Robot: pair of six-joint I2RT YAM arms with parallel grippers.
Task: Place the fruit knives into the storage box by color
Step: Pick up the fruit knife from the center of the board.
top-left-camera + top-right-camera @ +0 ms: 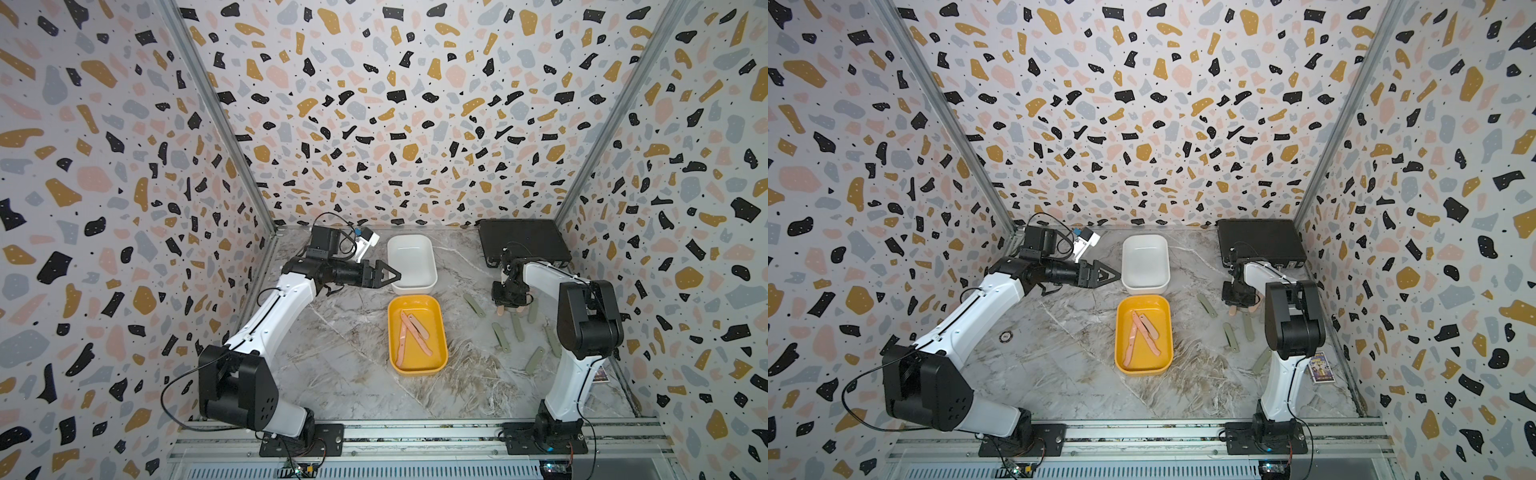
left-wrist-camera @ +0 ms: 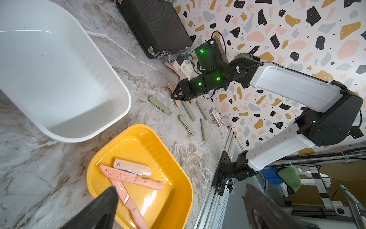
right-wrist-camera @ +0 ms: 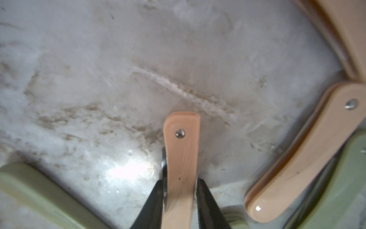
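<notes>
The right tool (image 3: 181, 198) is closed on a pink fruit knife (image 3: 182, 158). Its two black fingers (image 3: 156, 200) press against the knife's long edges, and the riveted end sticks out past the fingertips. Whether the knife rests on the marble tabletop (image 1: 332, 353) or has just cleared it cannot be told. In a top view this tool (image 1: 509, 305) points down at the right of the tabletop, in front of a black case (image 1: 521, 243).

A second pink knife (image 3: 297, 154) lies just beside the held one, partly over a green knife (image 3: 336, 188). More green knives (image 1: 500, 337) are scattered flat on the tabletop near the right arm's base, with one (image 1: 475, 306) between the tool and the yellow storage box (image 1: 417, 372).

Three pink knives (image 2: 130, 174) lie crossed inside the yellow storage box. The white storage box (image 1: 413, 286) stands just behind it with nothing visible in it.

The left tool (image 1: 388, 275) has its jaws spread wide and holds nothing. It hangs at the white storage box's left rim, well apart from the loose knives.
</notes>
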